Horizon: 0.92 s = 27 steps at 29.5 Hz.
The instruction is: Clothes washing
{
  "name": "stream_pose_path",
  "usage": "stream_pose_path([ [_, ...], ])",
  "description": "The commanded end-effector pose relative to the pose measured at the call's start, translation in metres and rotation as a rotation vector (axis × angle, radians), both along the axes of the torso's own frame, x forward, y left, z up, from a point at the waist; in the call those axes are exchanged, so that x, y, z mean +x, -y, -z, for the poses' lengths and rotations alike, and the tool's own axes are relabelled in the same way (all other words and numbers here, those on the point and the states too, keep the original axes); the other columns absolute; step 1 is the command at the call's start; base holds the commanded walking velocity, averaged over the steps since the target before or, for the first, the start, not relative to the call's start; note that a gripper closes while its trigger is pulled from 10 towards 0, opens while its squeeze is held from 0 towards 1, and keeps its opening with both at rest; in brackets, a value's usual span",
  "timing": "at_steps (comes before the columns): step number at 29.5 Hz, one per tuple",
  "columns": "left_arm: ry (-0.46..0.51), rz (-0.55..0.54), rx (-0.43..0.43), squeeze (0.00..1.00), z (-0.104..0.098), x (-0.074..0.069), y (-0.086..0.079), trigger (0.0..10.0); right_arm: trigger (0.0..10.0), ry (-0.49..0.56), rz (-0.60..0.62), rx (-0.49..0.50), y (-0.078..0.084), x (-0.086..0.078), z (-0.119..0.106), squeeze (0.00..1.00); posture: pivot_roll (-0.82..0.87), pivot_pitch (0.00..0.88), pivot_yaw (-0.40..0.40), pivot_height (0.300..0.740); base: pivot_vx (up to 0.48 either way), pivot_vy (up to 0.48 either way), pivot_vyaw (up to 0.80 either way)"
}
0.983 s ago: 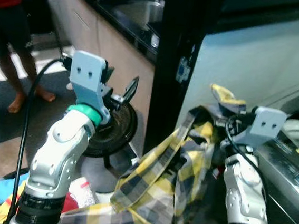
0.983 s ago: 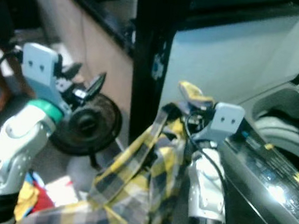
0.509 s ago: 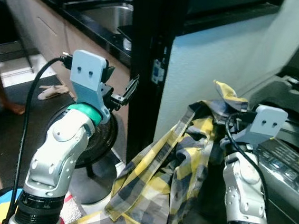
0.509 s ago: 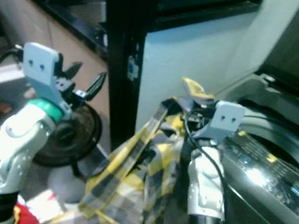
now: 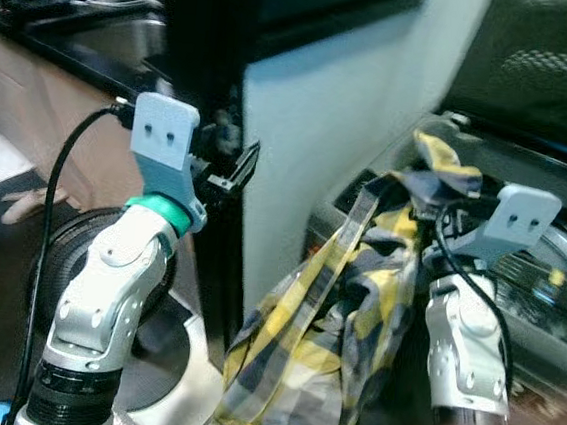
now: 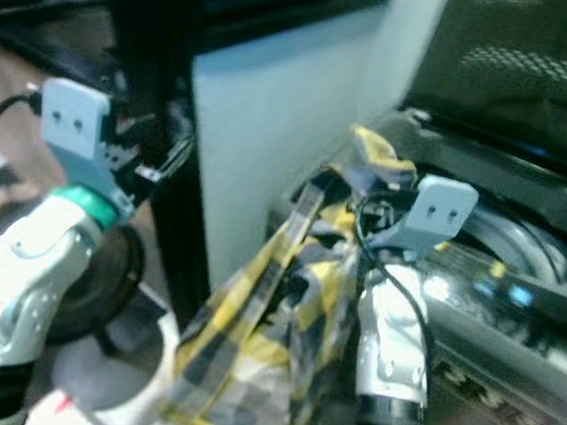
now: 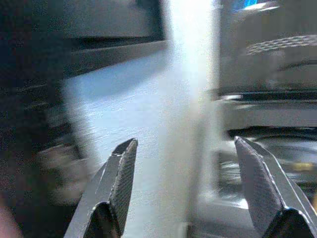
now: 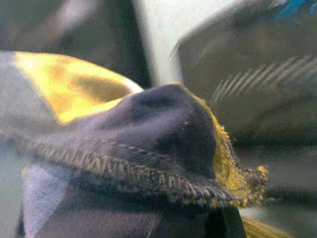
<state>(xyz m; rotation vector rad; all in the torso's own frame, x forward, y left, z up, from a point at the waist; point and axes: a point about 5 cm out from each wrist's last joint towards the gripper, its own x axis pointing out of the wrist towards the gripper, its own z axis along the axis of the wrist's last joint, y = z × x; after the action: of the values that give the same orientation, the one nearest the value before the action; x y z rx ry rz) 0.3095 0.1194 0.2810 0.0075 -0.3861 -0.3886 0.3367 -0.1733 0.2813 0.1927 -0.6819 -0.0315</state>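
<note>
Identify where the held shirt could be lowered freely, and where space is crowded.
Free: the washing machine's open drum, behind its control panel and right of the right tool. Also the gap between the left tool's spread fingers. Crowded: the plaid shirt hangs between both arms, against the white wall panel.

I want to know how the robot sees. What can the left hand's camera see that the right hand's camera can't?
The left wrist view shows the left end effector with its two black fingers spread apart and nothing between them, and past them a pale wall panel. The right wrist view shows a bunched fold of the yellow and grey checked shirt up close, with its stitched hem, pinched in the right end effector. Both are blurry, and both catch the washing machine in the background.
</note>
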Motion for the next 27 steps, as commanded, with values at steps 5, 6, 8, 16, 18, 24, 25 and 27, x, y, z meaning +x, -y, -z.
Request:
stream_pose_path([
  [5, -0.007, 0.004, 0.008, 0.0, 0.002, 0.001, 0.001, 10.0, 10.0, 0.426, -0.031, 0.018, -0.005, -0.03, -0.102, 0.0, 0.05, 0.0, 0.075, 0.74, 0.0, 0.0, -0.78],
  [6, -0.008, 0.003, 0.006, 0.0, 0.003, 0.0, 0.002, 10.0, 10.0, 0.502, -0.029, 0.008, -0.003, -0.039, -0.12, 0.0, 0.05, 0.0, 0.069, 0.74, 0.0, 0.0, -0.78],
  [8, -0.008, 0.001, 0.004, 0.0, 0.003, 0.0, 0.002, 10.0, 10.0, 0.552, -0.019, -0.017, -0.001, -0.045, -0.131, 0.0, 0.05, 0.0, 0.064, 0.74, 0.0, 0.0, -0.78],
  [16, -0.009, -0.002, -0.006, 0.0, 0.005, 0.0, 0.003, 10.0, 10.0, 0.411, -0.056, -0.154, -0.012, -0.032, -0.096, 0.0, 0.04, 0.0, 0.049, 0.74, 0.0, 0.0, -0.78],
  [18, -0.009, -0.002, -0.007, 0.0, 0.005, 0.0, 0.004, 10.0, 10.0, 0.382, -0.067, -0.166, -0.014, -0.03, -0.089, 0.0, 0.03, 0.0, 0.047, 0.74, 0.0, 0.0, -0.78],
  [24, -0.011, 0.001, -0.01, 0.0, 0.007, 0.0, 0.005, 10.0, 10.0, 0.245, -0.097, -0.254, -0.021, -0.023, -0.05, 0.0, 0.02, 0.0, 0.048, 0.74, 0.0, 0.0, -0.79],
  [25, -0.011, 0.002, -0.011, 0.0, 0.007, 0.001, 0.005, 10.0, 10.0, 0.217, -0.107, -0.263, -0.023, -0.022, -0.043, 0.0, 0.01, 0.0, 0.049, 0.74, 0.0, 0.0, 0.0],
  [27, -0.013, 0.002, -0.015, 0.0, 0.007, 0.001, 0.006, 10.0, 10.0, 0.195, -0.119, -0.272, -0.024, -0.02, -0.038, 0.0, 0.01, 0.0, 0.051, 0.74, 0.0, 0.0, 0.0],
])
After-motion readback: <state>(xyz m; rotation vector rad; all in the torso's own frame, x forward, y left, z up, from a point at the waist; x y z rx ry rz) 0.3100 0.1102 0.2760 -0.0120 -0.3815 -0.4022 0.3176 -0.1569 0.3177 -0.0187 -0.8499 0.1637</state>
